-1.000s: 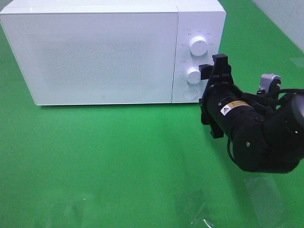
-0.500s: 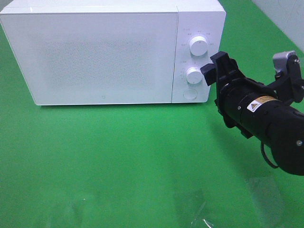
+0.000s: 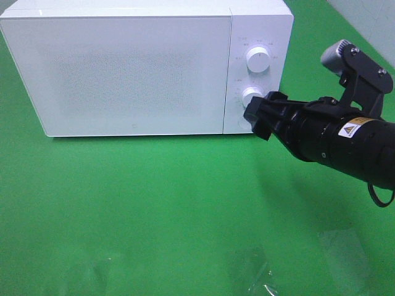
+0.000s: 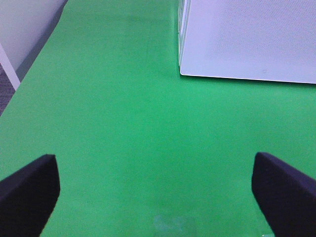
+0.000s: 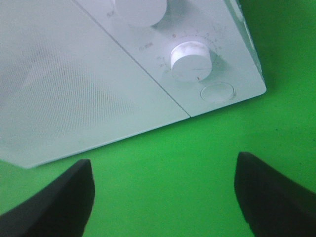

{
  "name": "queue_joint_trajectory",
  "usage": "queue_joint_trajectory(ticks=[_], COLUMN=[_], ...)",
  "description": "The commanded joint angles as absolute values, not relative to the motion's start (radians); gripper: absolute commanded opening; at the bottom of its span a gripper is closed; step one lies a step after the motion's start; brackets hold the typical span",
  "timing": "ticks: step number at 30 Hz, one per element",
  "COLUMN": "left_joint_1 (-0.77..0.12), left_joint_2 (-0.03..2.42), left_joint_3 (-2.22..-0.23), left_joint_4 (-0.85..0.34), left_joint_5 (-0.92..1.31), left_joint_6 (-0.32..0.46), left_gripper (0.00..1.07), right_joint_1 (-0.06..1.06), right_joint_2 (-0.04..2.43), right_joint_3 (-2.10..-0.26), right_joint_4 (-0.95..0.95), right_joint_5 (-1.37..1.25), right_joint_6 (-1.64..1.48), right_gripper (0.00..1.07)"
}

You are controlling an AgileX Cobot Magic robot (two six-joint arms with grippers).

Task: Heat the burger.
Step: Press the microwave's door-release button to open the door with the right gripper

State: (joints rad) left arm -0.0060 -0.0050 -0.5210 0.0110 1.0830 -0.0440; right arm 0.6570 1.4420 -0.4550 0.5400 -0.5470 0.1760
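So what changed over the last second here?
The right hand moved down and left in the exterior view, from beside the lower knob to just below it, in front of the round button. It is open and took hold of nothing. The microwave stayed put, door shut.

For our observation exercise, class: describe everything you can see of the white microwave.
The microwave is a white box on the green table. Its door, with a dotted window, is shut. The right panel carries two white knobs and a round button. The open right hand hovers before the panel, seemingly not touching.
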Motion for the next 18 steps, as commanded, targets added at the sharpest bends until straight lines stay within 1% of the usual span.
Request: queue_joint_trajectory(ticks=[1, 4, 5, 6, 7, 8, 10, 15, 16, 17, 18], left_joint_1=[-0.004, -0.004, -0.004, -0.004, -0.004, -0.004, -0.004, -0.004, -0.004, -0.004, -0.004], left_joint_2=[-0.022, -0.022, -0.022, -0.022, -0.022, -0.022, -0.022, -0.022, -0.022, -0.022, -0.022], left_joint_3=[-0.517, -0.517, -0.517, -0.517, -0.517, -0.517, -0.517, -0.517, -0.517, -0.517, -0.517], left_joint_4=[0.007, 0.007, 0.007, 0.007, 0.007, 0.007, 0.007, 0.007, 0.007, 0.007, 0.007], left_joint_5=[1.069, 1.069, 1.069, 1.069, 1.069, 1.069, 1.069, 1.069, 1.069, 1.069, 1.069], left_joint_6=[-0.045, -0.045, -0.045, -0.045, -0.045, -0.045, -0.045, -0.045, -0.045, -0.045, -0.045], left_gripper=[0.98, 0.98, 0.98, 0.98, 0.98, 0.98, 0.98, 0.98, 0.98, 0.98, 0.98], right_joint_1=[0.65, 0.65, 0.65, 0.65, 0.65, 0.65, 0.65, 0.65, 0.65, 0.65, 0.65], right_joint_2=[1.392, 1.367, 1.342, 1.342, 1.319, 1.319, 1.282, 1.241, 1.224, 1.224, 1.205], right_joint_3=[-0.457, -0.457, -0.457, -0.457, -0.457, -0.457, -0.457, -0.457, -0.464, -0.464, -0.48], right_joint_4=[0.532, 0.532, 0.531, 0.531, 0.523, 0.523, 0.509, 0.464, 0.433, 0.433, 0.403], right_joint_5=[-0.437, -0.385, -0.321, -0.321, -0.266, -0.266, -0.183, -0.086, -0.01, -0.01, 0.077], right_joint_6=[0.025, -0.041, -0.123, -0.123, -0.211, -0.211, -0.28, -0.295, -0.293, -0.293, -0.292], right_gripper=[0.76, 0.76, 0.76, 0.76, 0.76, 0.76, 0.76, 0.76, 0.76, 0.76, 0.76])
